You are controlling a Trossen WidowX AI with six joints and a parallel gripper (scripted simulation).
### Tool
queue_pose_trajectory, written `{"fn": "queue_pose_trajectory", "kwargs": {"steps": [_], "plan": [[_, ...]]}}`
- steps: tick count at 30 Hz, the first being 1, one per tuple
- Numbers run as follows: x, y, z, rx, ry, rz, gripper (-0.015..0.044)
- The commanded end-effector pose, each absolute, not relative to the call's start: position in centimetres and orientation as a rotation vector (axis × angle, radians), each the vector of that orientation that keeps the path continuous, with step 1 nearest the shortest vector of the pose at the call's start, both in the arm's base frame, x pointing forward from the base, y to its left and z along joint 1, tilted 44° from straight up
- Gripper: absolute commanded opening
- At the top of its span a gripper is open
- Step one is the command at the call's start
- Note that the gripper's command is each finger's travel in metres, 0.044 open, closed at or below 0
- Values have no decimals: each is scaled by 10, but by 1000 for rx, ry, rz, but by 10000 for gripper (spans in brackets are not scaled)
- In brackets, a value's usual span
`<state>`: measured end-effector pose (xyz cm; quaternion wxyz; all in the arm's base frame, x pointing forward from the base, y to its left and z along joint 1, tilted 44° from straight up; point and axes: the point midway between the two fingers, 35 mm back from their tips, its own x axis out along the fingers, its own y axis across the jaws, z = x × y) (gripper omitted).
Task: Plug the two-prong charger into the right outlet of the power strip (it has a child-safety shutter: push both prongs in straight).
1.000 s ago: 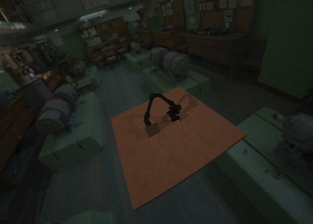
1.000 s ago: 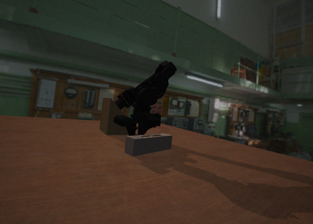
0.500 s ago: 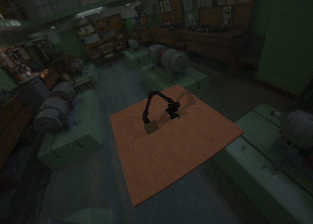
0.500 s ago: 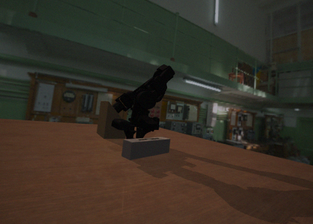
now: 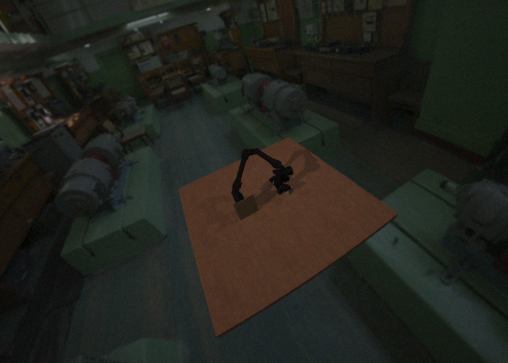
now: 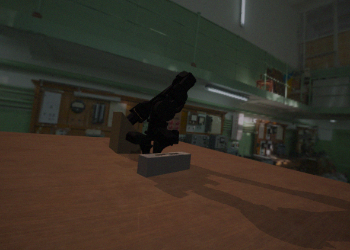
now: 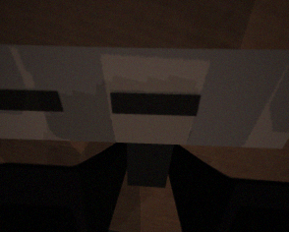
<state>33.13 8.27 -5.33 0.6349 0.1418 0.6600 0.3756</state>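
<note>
Clamping the dark charger, jaws hover over the power strip on a brown table.

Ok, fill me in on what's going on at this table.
A single black robot arm is bent over a grey power strip lying on the wooden table. Its gripper is shut on a dark charger, held just short of the strip. In the wrist view the charger lines up with one dark outlet slot; a second slot sits to the side. It is not visibly plugged in yet.
</note>
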Motion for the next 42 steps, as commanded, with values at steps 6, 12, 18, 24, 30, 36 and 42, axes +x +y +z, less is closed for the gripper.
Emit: {"fn": "queue_pose_trajectory", "kwargs": {"steps": [6,12,18,24,30,36,42], "plan": [[343,86,-51,305,1465,869,0],[342,86,-50,305,1465,869,0],[341,85,-50,305,1465,869,0],[341,85,-50,305,1465,869,0],[340,84,-50,305,1465,869,0],[340,84,-49,305,1465,869,0],[340,84,-49,305,1465,869,0]]}}
